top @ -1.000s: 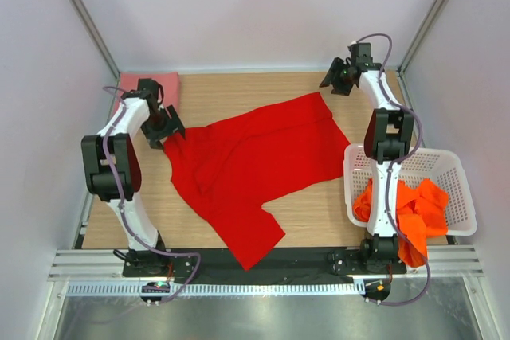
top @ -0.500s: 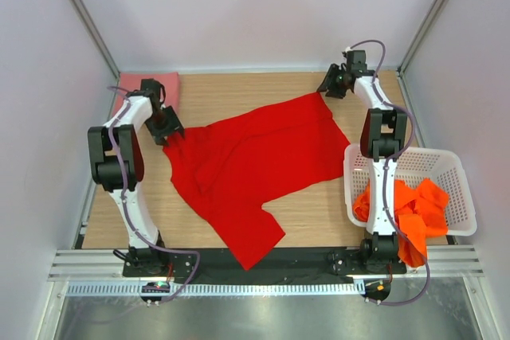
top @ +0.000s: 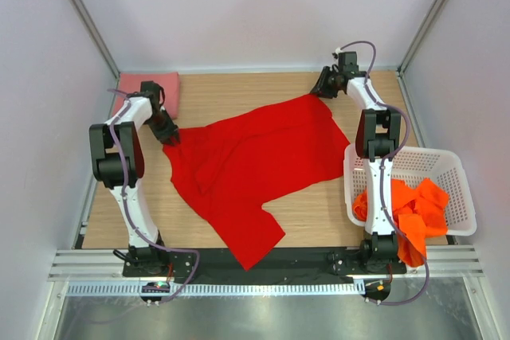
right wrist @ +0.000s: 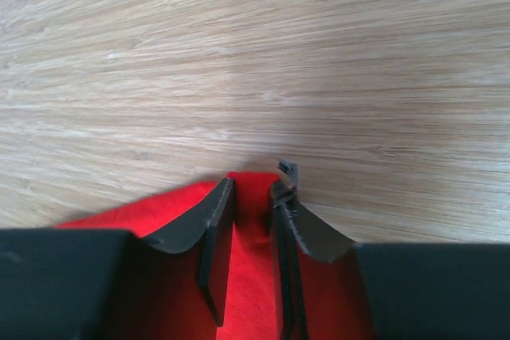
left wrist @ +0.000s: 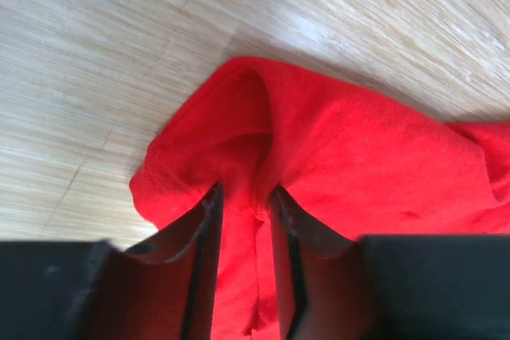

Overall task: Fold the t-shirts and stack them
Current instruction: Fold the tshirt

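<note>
The red t-shirt (top: 255, 165) lies spread but crooked across the middle of the table (top: 239, 89), one sleeve trailing toward the lower centre of the top view. The left claw (top: 169, 134) sits at the shirt's left edge, clenched on a bunched fold of red cloth; in the left wrist view the fabric humps up just beyond the claw (left wrist: 243, 197). The right claw (top: 321, 89) is at the shirt's upper right corner. In its wrist view the jaws stand close together with the red corner between them, so that claw (right wrist: 251, 189) appears to be grasping the cloth, though only by its very tip.

The step in hand looks like lifting or stretching the shirt flat before folding. To do it well, both arms should pull apart evenly and keep the cloth taut. The right grip is shallow, so a sharp tug could slip the corner free.

A salmon pink shirt (top: 151, 83) rests at the upper left. Orange shirts (top: 406, 205) wait in the white basket (top: 454, 165) at the lower right.
</note>
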Action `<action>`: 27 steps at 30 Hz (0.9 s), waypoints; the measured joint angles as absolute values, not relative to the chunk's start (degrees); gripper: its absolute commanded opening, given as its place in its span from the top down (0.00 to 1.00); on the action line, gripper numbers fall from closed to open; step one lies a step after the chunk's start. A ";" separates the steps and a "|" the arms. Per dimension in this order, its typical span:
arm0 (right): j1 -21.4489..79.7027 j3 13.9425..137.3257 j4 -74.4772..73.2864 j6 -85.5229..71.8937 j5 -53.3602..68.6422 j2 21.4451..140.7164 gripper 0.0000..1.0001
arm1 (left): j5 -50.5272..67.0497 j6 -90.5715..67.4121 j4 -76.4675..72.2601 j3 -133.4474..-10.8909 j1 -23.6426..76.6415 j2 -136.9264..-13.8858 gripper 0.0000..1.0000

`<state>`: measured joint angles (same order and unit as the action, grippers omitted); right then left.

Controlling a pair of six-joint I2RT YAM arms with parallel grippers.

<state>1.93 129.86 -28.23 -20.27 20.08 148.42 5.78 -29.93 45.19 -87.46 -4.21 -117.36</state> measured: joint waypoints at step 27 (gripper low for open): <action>1.10 134.19 -24.14 -35.79 15.05 151.52 0.43 | 0.60 -31.38 44.64 -88.03 -4.21 -116.38 0.39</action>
<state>1.10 134.19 -24.14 -35.79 15.05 151.52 0.60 -31.38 44.64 -88.03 -4.21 -116.38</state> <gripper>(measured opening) 0.518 0.591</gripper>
